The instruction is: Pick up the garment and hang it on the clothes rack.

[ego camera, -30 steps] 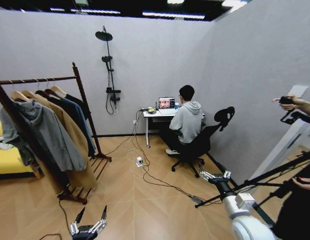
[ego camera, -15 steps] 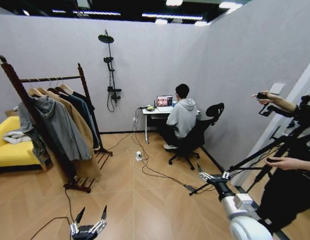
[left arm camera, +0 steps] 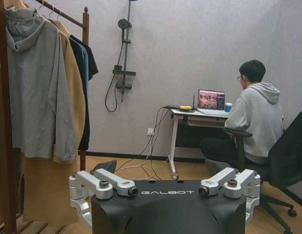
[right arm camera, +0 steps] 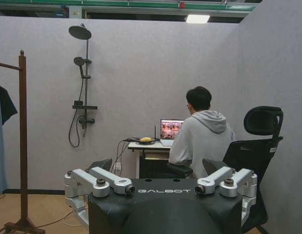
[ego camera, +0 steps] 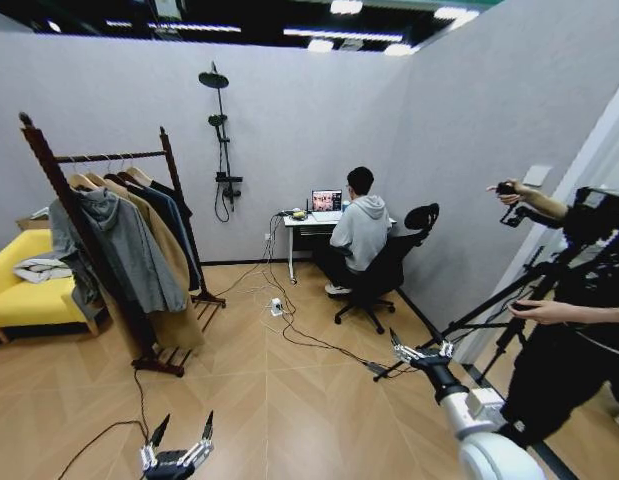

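Left hand: the left hand (ego camera: 176,452) is hanging low at the bottom edge of the head view, over the wooden floor (ego camera: 279,400); its fingers are standing spread apart and pinching nothing, as the left wrist view also shows (left arm camera: 165,187).
Right hand: the right hand (ego camera: 420,351) is reaching forward at the lower right of the head view, above the floor near a tripod leg; its fingers are spread, nothing between them, seen likewise from the right wrist view (right arm camera: 163,185).
Clothes rack: the clothes rack (ego camera: 84,225) is standing at the left of the room, well apart from both hands, its two knobbed posts joined by one bar, with a slatted shelf low down.
Garment: the garment (ego camera: 179,215) is lying on the yellow sofa at the far left; in the left wrist view it is not showing.
Other clothes: a grey hoodie (ego camera: 124,250), a tan coat (ego camera: 169,300) and a blue coat (ego camera: 169,225) are hanging on the rack's bar.
Yellow sofa: the sofa (ego camera: 29,290) is sitting behind the rack at the far left.
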Available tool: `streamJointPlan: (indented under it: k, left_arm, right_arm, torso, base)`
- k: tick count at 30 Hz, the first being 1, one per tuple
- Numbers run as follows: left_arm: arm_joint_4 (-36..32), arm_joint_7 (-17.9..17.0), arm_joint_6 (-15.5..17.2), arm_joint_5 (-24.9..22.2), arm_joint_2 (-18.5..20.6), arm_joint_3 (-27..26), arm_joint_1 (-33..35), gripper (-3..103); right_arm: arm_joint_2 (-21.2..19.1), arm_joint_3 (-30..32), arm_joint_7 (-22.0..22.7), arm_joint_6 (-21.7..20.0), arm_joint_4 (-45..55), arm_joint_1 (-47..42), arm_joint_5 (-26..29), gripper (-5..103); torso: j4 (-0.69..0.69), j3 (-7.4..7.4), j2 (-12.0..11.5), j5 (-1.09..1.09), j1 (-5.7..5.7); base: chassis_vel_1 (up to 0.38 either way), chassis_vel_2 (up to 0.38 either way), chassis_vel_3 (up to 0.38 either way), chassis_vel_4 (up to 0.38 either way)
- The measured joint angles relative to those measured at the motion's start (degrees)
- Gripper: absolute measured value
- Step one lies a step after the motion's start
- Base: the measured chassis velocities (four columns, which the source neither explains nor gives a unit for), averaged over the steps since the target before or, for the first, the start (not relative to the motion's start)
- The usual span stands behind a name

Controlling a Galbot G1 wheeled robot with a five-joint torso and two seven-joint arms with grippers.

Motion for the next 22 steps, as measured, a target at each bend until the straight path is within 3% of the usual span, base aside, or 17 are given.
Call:
streamJointPlan:
  k: [7, 13, 22]
  left_arm:
    - [0.00, 0.00, 0.00, 0.00, 0.00, 0.00, 0.00, 100]
    - [0.00, 0.00, 0.00, 0.00, 0.00, 0.00, 0.00, 100]
    - [0.00, 0.00, 0.00, 0.00, 0.00, 0.00, 0.00, 100]
  right_arm:
    - [-0.19, 0.25, -1.51, -3.11, 0.32, 0.14, 2.04, 100]
    - [1.94, -0.30, -0.57, -5.89, 1.62, 0.43, 4.18, 100]
    - [4.39, -1.23, 0.40, -6.30, 1.95, 0.34, 2.82, 100]
  torso:
    - [0.00, -0.01, 0.02, 0.01, -0.04]
    - [-0.01, -0.01, 0.02, 0.01, -0.04]
    - [0.00, -0.01, 0.02, 0.01, -0.05]
  base:
    - [0.000, 0.000, 0.000, 0.000]
    - [0.000, 0.000, 0.000, 0.000]
    - [0.000, 0.000, 0.000, 0.000]
